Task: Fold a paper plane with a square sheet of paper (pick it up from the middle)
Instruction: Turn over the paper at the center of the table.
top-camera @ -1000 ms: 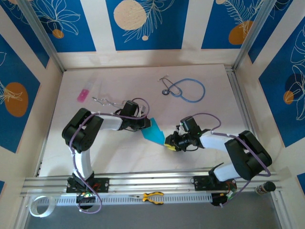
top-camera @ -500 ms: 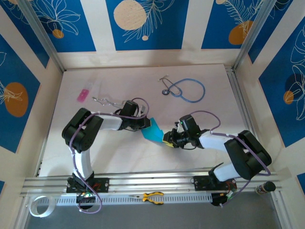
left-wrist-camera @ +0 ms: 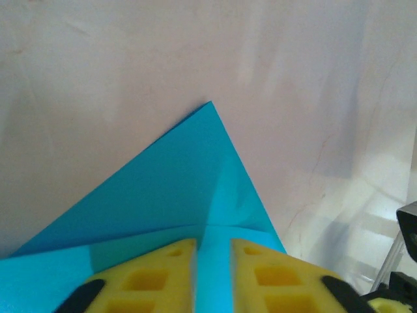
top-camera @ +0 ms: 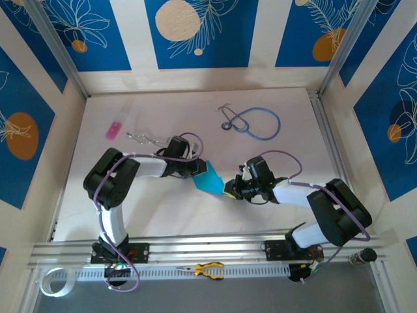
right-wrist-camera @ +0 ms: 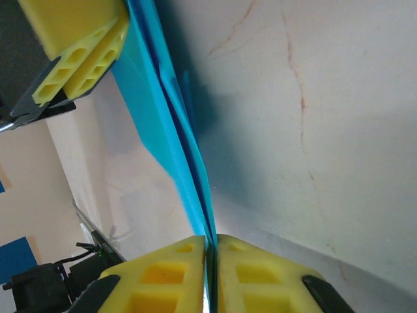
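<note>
**Right gripper closes on the fold, left eases off**

Since a second ago the right gripper (top-camera: 229, 189) has been closing on the near-right edge of the folded cyan paper sheet (top-camera: 210, 180). The left gripper (top-camera: 199, 169), clenched before, now has its yellow fingers (left-wrist-camera: 153, 277) a narrow gap apart, with blue showing between them. The sheet has stayed at the middle of the table (top-camera: 166, 111), between the two grippers. Its long axis runs far left to near right, and its pointed tip faces away from the left gripper.
</note>
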Tool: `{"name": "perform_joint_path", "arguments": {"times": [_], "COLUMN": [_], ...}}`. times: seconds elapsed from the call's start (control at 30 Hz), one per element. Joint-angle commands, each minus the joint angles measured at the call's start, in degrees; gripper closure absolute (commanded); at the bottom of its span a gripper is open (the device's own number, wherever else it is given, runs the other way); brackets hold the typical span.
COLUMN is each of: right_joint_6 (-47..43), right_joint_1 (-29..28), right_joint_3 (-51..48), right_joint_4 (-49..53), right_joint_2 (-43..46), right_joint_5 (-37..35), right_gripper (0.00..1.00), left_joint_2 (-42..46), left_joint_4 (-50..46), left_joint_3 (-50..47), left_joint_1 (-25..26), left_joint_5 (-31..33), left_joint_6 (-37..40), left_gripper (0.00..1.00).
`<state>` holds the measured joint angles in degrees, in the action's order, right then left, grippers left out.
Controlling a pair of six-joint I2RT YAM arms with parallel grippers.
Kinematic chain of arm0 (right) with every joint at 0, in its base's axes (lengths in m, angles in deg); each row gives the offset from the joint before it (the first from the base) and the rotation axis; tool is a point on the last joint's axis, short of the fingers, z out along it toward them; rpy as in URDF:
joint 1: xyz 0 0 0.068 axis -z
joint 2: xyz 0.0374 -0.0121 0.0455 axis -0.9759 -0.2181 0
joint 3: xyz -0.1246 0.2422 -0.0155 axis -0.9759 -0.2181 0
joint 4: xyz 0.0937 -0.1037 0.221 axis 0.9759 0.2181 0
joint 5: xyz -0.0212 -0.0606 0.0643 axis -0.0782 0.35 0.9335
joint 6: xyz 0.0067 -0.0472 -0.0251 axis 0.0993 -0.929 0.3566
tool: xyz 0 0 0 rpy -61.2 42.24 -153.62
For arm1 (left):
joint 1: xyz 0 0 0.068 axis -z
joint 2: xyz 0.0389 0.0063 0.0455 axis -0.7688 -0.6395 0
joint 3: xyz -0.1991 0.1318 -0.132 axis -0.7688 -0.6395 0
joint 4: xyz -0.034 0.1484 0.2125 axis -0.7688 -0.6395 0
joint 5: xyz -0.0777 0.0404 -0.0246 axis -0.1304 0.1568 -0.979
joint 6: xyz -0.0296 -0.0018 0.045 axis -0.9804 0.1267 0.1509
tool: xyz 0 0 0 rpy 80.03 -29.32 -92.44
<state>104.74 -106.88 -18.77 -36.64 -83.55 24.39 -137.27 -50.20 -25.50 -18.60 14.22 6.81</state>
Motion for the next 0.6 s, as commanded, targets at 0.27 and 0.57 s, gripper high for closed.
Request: {"name": "perform_joint_path", "arguments": {"times": [0.27, 0.57], "right_joint_6": [-17.82, -31.21], "right_joint_1": [1.40, -4.26], "right_joint_3": [11.12, 30.01], "right_joint_4": [29.94, 56.09], "right_joint_2": [16.03, 18.18], "right_joint_5": [-10.56, -39.21], "right_gripper": [0.91, 0.91], "left_joint_2": [18.71, 29.47], "left_joint_4": [-12.68, -18.19], "left_joint_3": [2.17, -1.50], "left_joint_1": [-0.70, -1.57], "left_joint_5": [9.34, 21.89], "left_joint_6": [9.06, 13.69], "left_gripper": [0.57, 0.50]}}
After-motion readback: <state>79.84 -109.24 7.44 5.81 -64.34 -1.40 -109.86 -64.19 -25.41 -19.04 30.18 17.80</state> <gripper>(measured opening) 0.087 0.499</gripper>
